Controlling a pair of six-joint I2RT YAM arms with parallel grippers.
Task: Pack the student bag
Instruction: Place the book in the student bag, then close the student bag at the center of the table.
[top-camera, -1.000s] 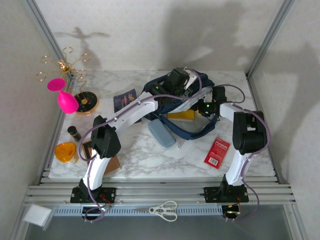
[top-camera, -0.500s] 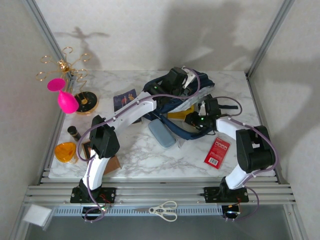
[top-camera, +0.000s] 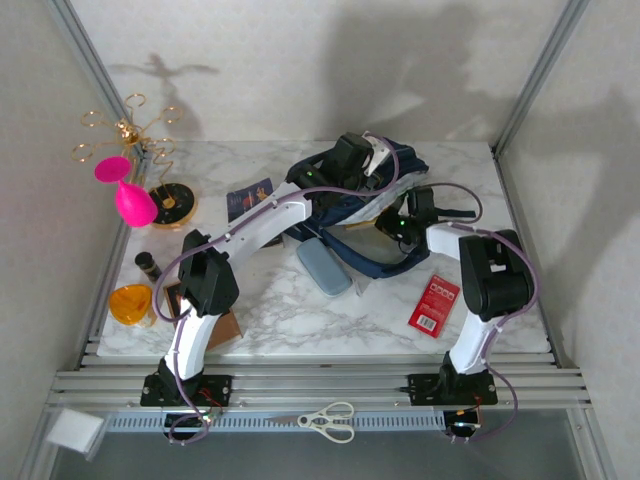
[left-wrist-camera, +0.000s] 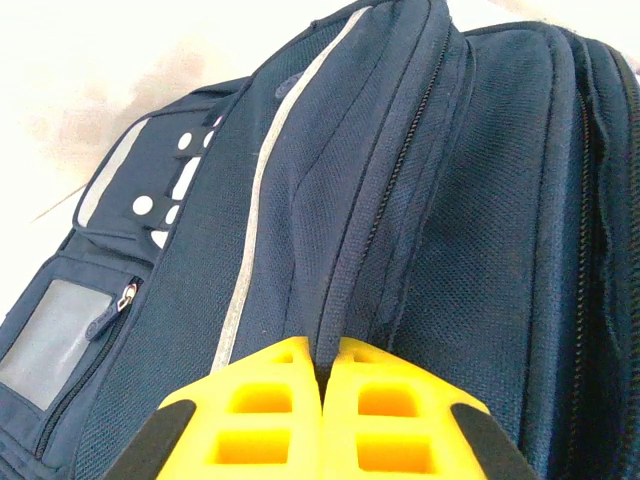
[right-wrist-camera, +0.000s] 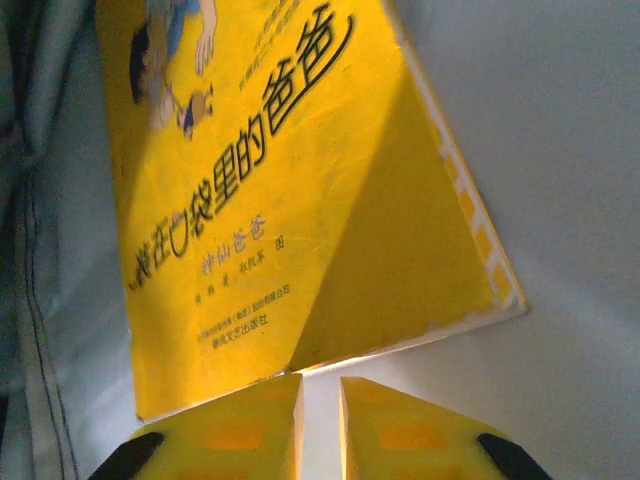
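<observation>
Bag: We are seeing the bag (top-camera: 408, 165) lying at the far middle of the bench (top-camera: 290, 310). It is dark blue and it is the biggest thing there. Both arms are reaching to it.
Bag up close: In the left wrist view the blue cloth is filling most of the picture. A pale stripe (left-wrist-camera: 262, 190) is running down it, and a zip (left-wrist-camera: 400, 160) is running beside a fold.
Left end effector: The left end effector (left-wrist-camera: 322, 365) is pinching a fold of the bag. Its two yellow fingers are pressing tight together with the cloth between them.
Right end effector: The right end effector (right-wrist-camera: 320, 395) is sitting at the open side of the bag. Its fingers are standing very narrow, with a thin slit between them.
Book: A yellow book (right-wrist-camera: 300, 200) with dark writing is lying tilted on a pale grey surface. Its near edge is sitting just at the right fingertips. The fingers are not pinching it.
Pencil case: A grey-blue pencil case (top-camera: 324, 268) is lying just beside the bag, on its near left side.
Red pack: A red pack (top-camera: 434, 303) is lying near the right arm, apart from the bag.
Scissors: White scissors (top-camera: 328, 421) are lying on the metal rails in front of the bench, between the two arm bases.
</observation>
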